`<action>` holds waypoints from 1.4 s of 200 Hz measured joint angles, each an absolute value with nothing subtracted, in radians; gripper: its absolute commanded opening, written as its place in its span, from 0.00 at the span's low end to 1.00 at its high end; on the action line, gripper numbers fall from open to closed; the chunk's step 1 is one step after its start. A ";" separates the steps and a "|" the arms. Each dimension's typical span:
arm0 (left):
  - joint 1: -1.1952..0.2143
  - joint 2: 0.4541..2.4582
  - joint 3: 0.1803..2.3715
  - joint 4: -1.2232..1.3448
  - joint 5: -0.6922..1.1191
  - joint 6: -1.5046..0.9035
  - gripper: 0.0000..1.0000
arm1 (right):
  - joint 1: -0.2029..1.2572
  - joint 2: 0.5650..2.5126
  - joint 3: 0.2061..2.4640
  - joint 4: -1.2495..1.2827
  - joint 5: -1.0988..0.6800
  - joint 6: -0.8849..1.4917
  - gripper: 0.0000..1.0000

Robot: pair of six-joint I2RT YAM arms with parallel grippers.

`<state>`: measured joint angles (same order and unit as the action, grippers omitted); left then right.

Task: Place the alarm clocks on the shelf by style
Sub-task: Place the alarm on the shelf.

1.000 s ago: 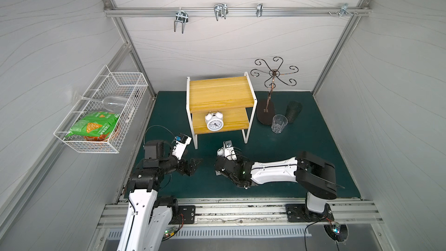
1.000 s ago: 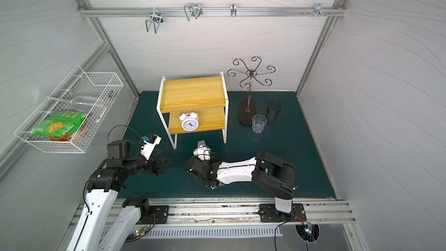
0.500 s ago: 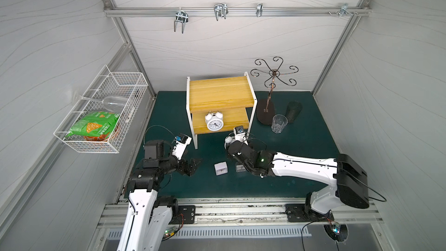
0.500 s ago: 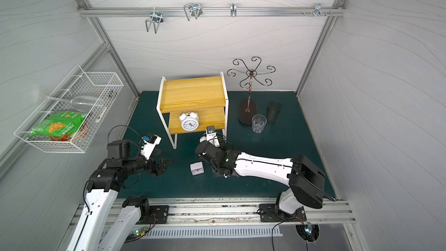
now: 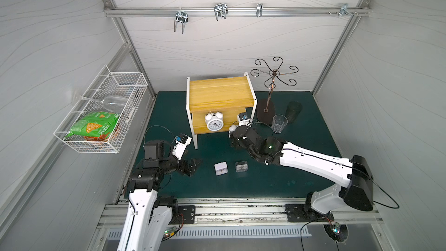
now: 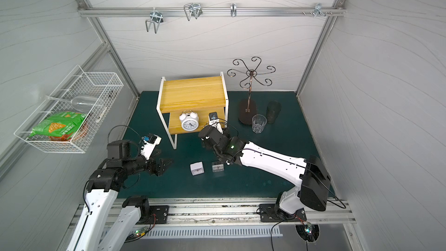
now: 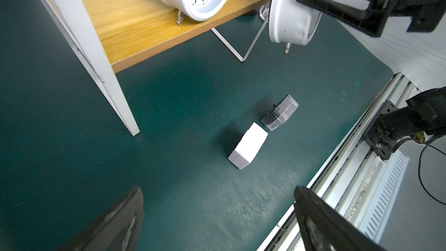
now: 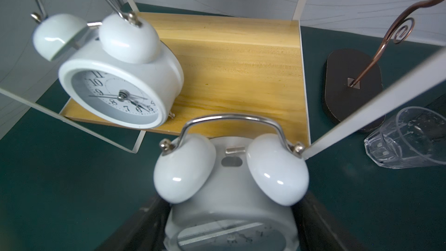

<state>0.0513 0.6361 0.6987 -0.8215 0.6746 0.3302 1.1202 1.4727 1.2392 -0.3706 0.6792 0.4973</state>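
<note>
Since a second ago, the right arm has swung from the front middle of the green mat (image 5: 289, 177) out to the shelf (image 5: 220, 92), carrying a clock. The left arm has not shifted.

In both top views the shelf, with yellow boards on a white frame, stands at the centre of the frame. The right gripper (image 5: 235, 134) sits just below and right of centre, at the front right corner of the lower board. Its black jaws are clamped on the body of a round white held twin-bell clock (image 8: 229, 189). The left wrist view shows this clock's feet hanging clear of the mat. Whether its bell touches the white frame bar cannot be told.

A second twin-bell clock (image 5: 214, 122) stands upright on the lower board, face forward, just left of the held one.

In the lower middle of the frame, the white square clock (image 5: 220, 168) and the clear-cased clock (image 5: 241, 166) sit side by side on the mat, near each other but apart.

Left of them, the left gripper (image 5: 194, 164) hovers low with its jaws spread wide and nothing between them.
</note>
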 measured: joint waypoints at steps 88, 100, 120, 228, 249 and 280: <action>0.051 0.636 0.699 -0.822 0.675 0.330 0.99 | 1.119 1.486 1.258 -0.266 0.750 0.437 0.74; 0.051 0.636 0.699 -0.822 0.675 0.330 0.99 | 1.119 1.490 1.254 -0.244 0.762 0.432 0.73; 0.051 0.636 0.699 -0.822 0.675 0.330 0.99 | 1.119 1.497 1.253 -0.210 0.782 0.421 0.73; 0.051 0.636 0.699 -0.822 0.675 0.330 0.99 | 1.119 1.572 1.224 -0.084 0.884 0.409 0.73; 0.051 0.636 0.699 -0.822 0.674 0.330 0.99 | 1.119 1.585 1.224 -0.073 0.902 0.409 0.72; 0.051 0.636 0.699 -0.822 0.674 0.330 0.99 | 1.119 1.591 1.224 -0.055 0.920 0.402 0.72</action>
